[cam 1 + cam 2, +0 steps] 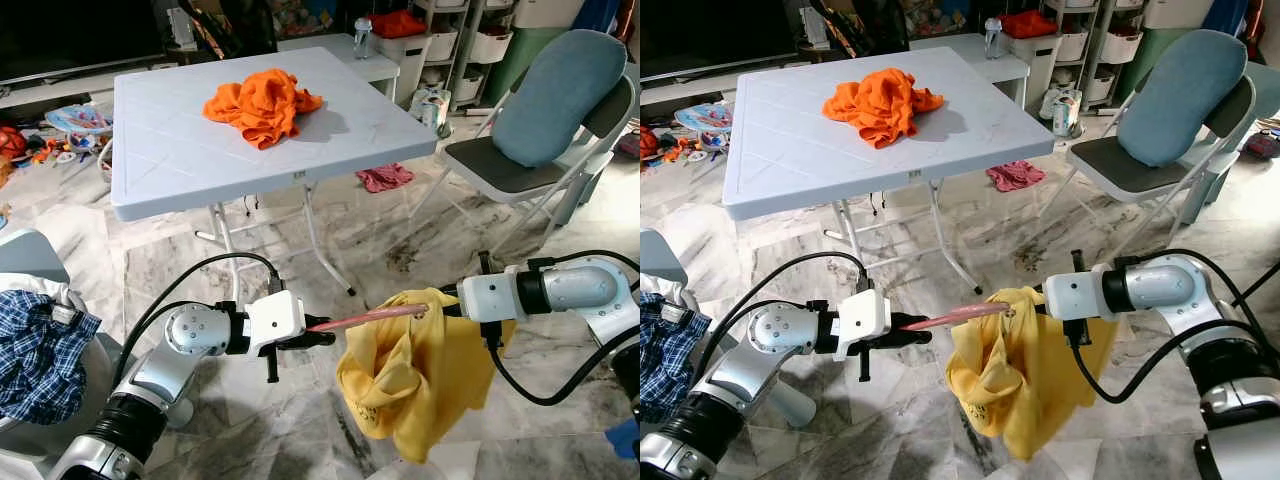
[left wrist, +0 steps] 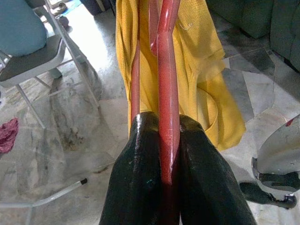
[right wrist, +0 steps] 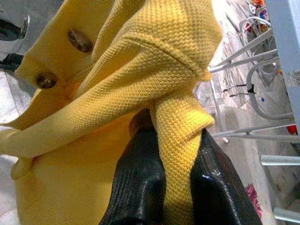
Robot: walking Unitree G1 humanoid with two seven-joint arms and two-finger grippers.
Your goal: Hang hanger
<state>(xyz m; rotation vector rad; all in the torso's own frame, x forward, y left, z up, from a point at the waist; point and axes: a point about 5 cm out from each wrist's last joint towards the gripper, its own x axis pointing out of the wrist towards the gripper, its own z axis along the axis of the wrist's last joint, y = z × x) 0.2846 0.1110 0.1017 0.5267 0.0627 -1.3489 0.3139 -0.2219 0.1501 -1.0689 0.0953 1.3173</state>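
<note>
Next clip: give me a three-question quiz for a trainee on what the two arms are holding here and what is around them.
1. True or false: the left tool is shut on one end of the red hanger.
2. What does the right tool pinch?
A. the orange cloth on the white table
B. a fold of the yellow shirt
C. the grey folding chair
3. Fill in: the pink cloth lies on the ____, between the table and the chair.

Key: 1 true; 2 B; 3 floor.
</note>
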